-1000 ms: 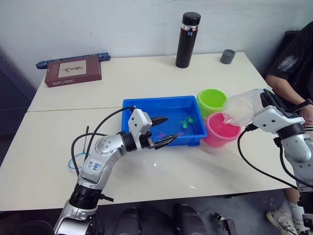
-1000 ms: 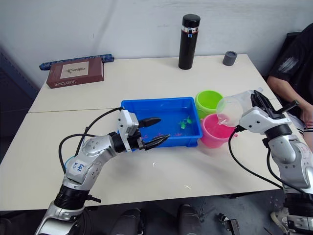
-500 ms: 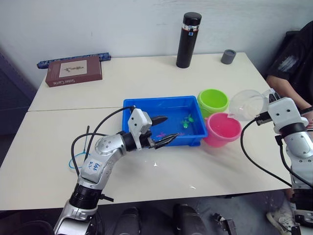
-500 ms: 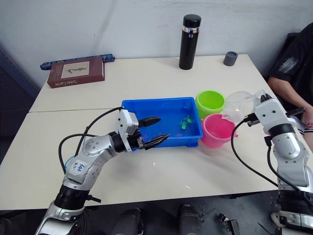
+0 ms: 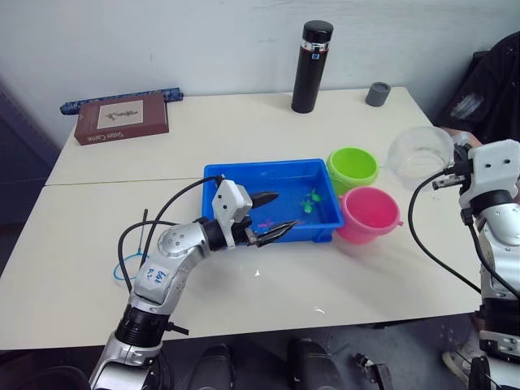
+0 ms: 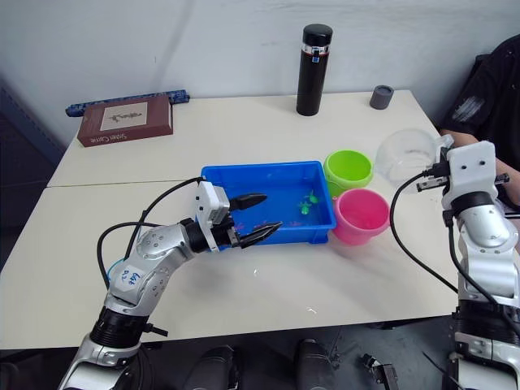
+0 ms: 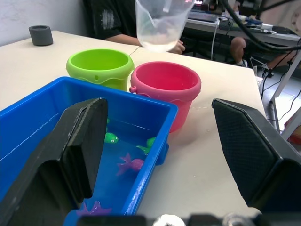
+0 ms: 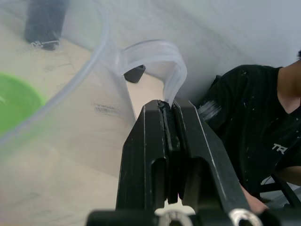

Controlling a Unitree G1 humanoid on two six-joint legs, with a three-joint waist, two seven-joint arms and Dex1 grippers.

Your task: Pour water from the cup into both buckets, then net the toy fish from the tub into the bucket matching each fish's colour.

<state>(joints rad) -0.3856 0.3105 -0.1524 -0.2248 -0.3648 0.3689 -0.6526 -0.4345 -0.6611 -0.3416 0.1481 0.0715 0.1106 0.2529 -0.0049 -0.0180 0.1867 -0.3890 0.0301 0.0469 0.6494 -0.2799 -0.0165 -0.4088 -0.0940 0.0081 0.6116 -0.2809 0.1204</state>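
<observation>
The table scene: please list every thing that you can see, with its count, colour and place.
Tub: one, blue, table middle.
Toy fish: several, green and pink, inside tub.
Buckets: one green, one pink, right of tub.
Cup: one, clear, held above table's right edge.
Flask: one, black, far edge.
Small cup: one, grey, far right.
Book: one, brown, far left.
Person: one, black shirt, right.
Left pincer: open, over tub's near rim.
Right pincer: shut on cup's handle.

A lab or office workroom: plain white wall (image 5: 162, 41), pale tables (image 5: 244, 122) pushed together, desks strewn with cables (image 7: 244, 19) behind (a seated person (image 6: 487, 89) watches nearby).
</observation>
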